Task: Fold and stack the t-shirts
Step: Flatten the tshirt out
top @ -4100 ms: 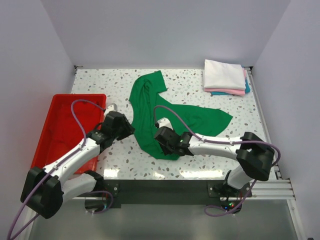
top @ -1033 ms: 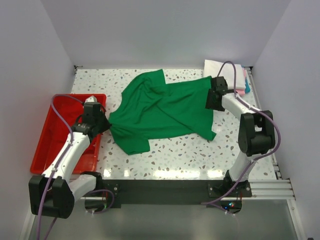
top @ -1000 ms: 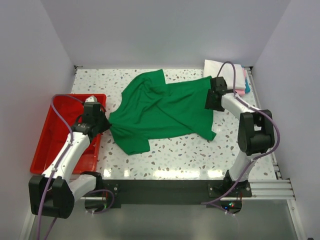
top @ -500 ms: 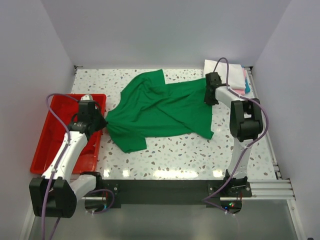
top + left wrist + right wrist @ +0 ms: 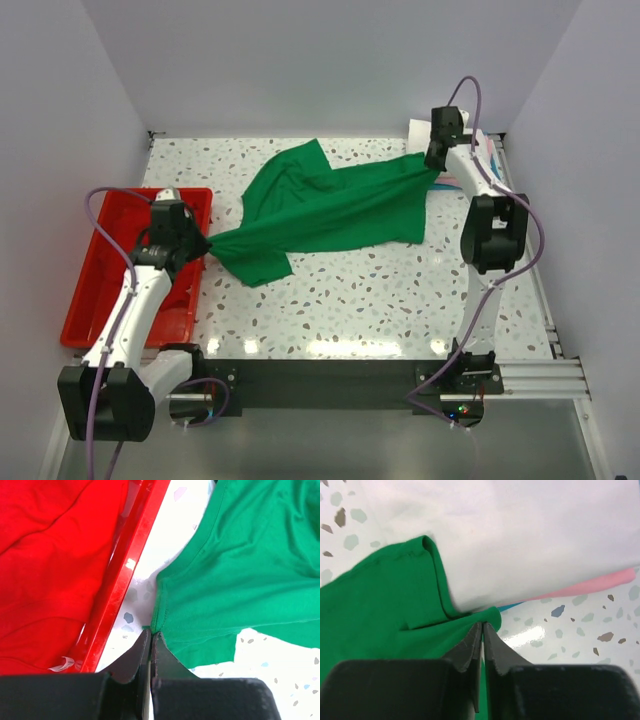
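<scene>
Speckled table (image 5: 350, 310) is taking up the middle of the top view, with both arm bases at 6 o'clock. The green t-shirt (image 5: 320, 205) is lying across the middle, stretching in a taut band from about 8 o'clock to about 1 o'clock. One sleeve is poking toward 12 and a lower flap is hanging toward 7. Cannot tell whether the middle of it is touching the table.

The red tray (image 5: 90, 290) is sitting along the table's 9 o'clock edge. Its right rim is running just beside the shirt's left end.

The folded stack is sitting at the 1 o'clock corner, mostly hidden by the right arm in the top view. In the right wrist view the white shirt (image 5: 530, 535) is lying on top, with the pink shirt (image 5: 600, 584) and a sliver of the light blue shirt (image 5: 512, 607) peeking out under it.

The left gripper (image 5: 151, 632) is pinching the green shirt's hem corner at the 8 o'clock end – fingers pressed together on the cloth, right next to the tray rim.

The right gripper (image 5: 482, 625) is pinching the shirt's other end at 1 o'clock – fingers closed tight on a green fold. That fold is bunching up against the edge of the white shirt.
</scene>
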{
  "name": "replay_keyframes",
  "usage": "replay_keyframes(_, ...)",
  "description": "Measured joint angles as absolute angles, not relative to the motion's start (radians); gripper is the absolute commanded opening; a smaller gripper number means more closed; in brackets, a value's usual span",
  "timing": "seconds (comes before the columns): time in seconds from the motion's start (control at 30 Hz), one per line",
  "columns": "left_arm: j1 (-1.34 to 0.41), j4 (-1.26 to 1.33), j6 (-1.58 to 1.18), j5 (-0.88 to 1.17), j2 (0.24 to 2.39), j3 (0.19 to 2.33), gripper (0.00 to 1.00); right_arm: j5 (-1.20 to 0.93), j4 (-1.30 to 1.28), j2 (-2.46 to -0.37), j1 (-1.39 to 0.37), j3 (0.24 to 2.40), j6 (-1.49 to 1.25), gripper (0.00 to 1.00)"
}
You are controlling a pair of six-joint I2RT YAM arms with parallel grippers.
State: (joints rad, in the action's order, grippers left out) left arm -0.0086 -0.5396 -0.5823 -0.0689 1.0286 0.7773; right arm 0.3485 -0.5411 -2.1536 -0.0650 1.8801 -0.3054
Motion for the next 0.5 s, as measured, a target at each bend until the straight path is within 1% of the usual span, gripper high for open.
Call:
replay_keyframes(0.1, -0.009, -0.538, -0.582, -0.062, 1.034, 0.777, 0.0, 0.346, -0.549, -2.191, -0.064, 1.892, -0.295, 0.41)
replay_keyframes(0.13, -0.009, -0.537, -0.582, -0.062, 1.036, 0.777, 0.0, 0.345, -0.556, -2.203, -0.064, 1.892, -0.295, 0.61)
replay_keyframes(0.2, -0.008, -0.531, -0.582, -0.059, 1.043, 0.777, 0.0, 0.338, -0.574, -2.215, -0.065, 1.89, -0.295, 0.71)
replay_keyframes(0.27, -0.008, -0.522, -0.583, -0.055, 1.055, 0.777, 0.0, 0.329, -0.574, -2.204, -0.065, 1.867, -0.298, 0.72)
replay_keyframes(0.33, -0.008, -0.513, -0.583, -0.051, 1.068, 0.777, 0.0, 0.322, -0.572, -2.164, -0.065, 1.809, -0.31, 0.69)
replay_keyframes(0.4, -0.008, -0.511, -0.583, -0.051, 1.071, 0.777, 0.0, 0.314, -0.548, -2.069, -0.065, 1.676, -0.332, 0.66)
replay_keyframes(0.5, -0.007, -0.504, -0.583, -0.051, 1.071, 0.777, 0.0, 0.294, -0.528, -1.863, -0.067, 1.427, -0.374, 0.64)
